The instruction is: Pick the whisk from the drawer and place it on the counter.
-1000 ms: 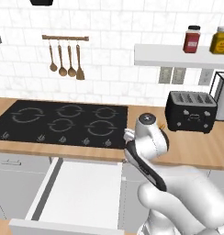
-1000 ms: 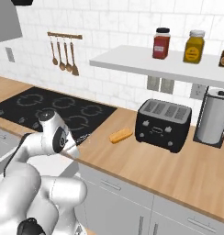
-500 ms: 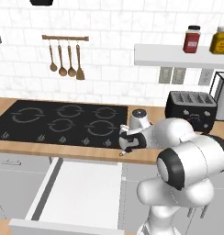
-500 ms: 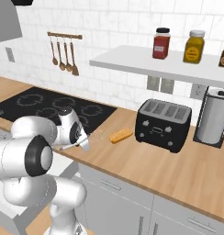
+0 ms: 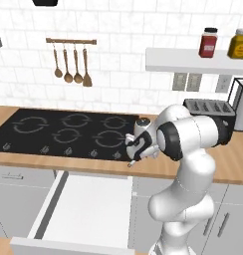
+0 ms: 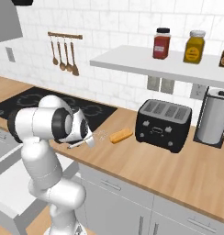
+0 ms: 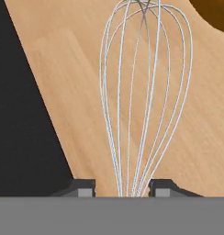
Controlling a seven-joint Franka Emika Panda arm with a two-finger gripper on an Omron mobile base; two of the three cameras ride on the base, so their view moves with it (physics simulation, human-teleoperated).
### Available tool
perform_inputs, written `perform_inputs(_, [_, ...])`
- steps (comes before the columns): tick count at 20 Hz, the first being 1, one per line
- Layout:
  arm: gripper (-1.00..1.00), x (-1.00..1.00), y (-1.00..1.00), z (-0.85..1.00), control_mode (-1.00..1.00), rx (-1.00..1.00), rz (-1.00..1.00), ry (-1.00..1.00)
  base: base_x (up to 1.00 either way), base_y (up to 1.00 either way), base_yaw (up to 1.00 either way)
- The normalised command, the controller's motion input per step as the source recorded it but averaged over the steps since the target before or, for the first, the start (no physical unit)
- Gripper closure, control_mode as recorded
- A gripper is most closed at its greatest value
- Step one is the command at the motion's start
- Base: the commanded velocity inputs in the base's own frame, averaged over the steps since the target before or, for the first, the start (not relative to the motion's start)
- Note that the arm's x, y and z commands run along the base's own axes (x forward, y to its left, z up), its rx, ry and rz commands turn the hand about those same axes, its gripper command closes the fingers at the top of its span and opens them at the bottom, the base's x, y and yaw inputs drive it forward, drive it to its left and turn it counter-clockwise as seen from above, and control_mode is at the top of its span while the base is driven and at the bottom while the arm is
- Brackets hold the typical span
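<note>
Now lowered toward the table [image 6: 146,160] beside the cooktop [image 5: 59,132], the drawer open and bare; pincer [image 7: 122,187] clenched on the whisk [image 7: 141,96], low over wood, nearly placed.

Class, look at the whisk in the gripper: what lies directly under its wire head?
In the hand view, bare wood of the counter shows through the whisk wires, with the black cooktop beside. The gripper hides the whisk's handle.
</note>
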Motion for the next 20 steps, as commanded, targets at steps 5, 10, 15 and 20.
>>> perform_inputs(5, [-1.00,0.03,-0.15,0.07,-1.00,0.00,0.00,-0.01,0.00,0.00,0.00])
perform_inputs(10, [-1.00,-0.58,-0.08,0.48,-1.00,0.00,0.01,-0.10,0.00,0.00,0.00])
perform_inputs(15, [-1.00,-0.74,-0.03,0.74,-1.00,0.00,0.04,-0.13,0.00,0.00,0.00])
perform_inputs(20, [-1.00,-0.83,0.00,0.75,-1.00,0.00,0.08,-0.21,0.00,0.00,0.00])
